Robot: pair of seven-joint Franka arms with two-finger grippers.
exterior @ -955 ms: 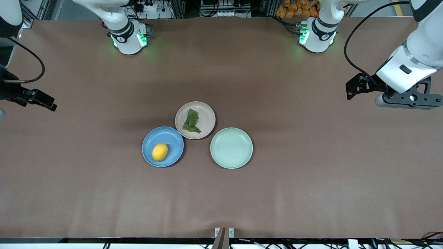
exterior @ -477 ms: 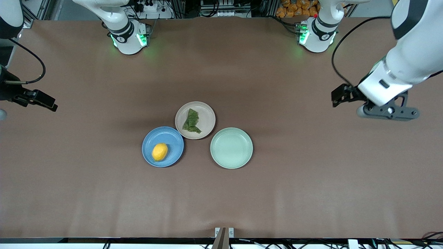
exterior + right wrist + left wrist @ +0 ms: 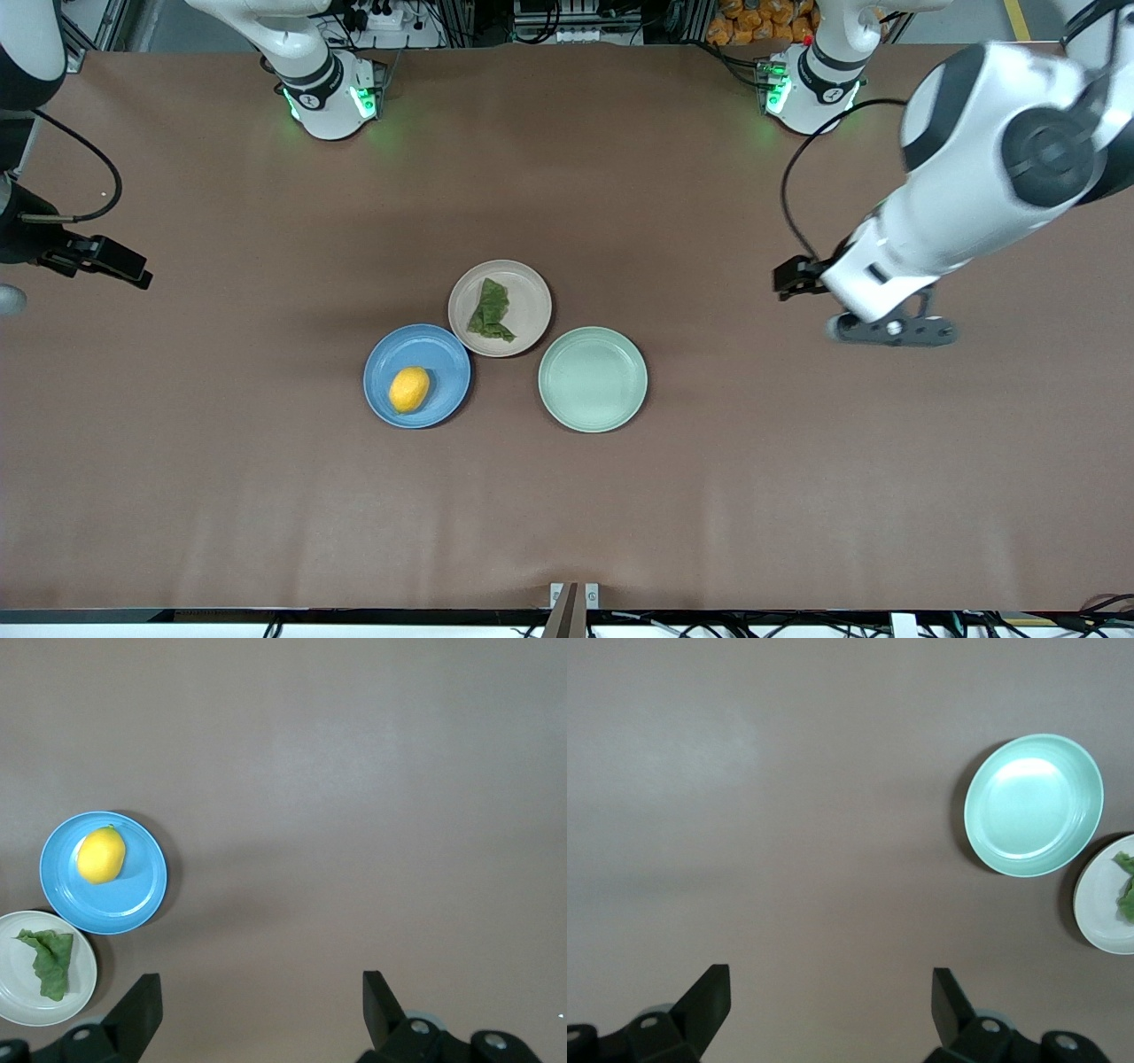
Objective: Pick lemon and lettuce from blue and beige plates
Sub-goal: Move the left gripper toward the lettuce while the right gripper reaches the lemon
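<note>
Brown cloth covered the table (image 3: 266,496), and over it the biggest change was the left arm's. Its white forearm had swung in from the left arm's end of the table toward the middle, carrying the left gripper (image 3: 831,1010) from near that edge to a spot over bare cloth, still well apart from the mint-green plate (image 3: 593,379). Its fingers stood wide with nothing between them. I judged this the opening reach of the task, probably toward the lettuce, with no pick yet begun.

Against the earlier frames, the right gripper (image 3: 262,1010) had barely stirred. It waited over the cloth at the right arm's end of the table, fingers likewise spread wide and empty, well apart from the plates.

None of the three plates had shifted. The blue plate (image 3: 438,350) lay nearest the front camera of the task's two, toward the right arm's end, and the beige plate (image 3: 532,297) sat just beside it, their rims almost touching. The mint-green plate lay toward the left arm's end and held nothing.

The lettuce (image 3: 490,310) lay folded on the beige plate as before, and the lemon (image 3: 409,389) rested on the blue plate, both untouched. So both picks remained to be done.
</note>
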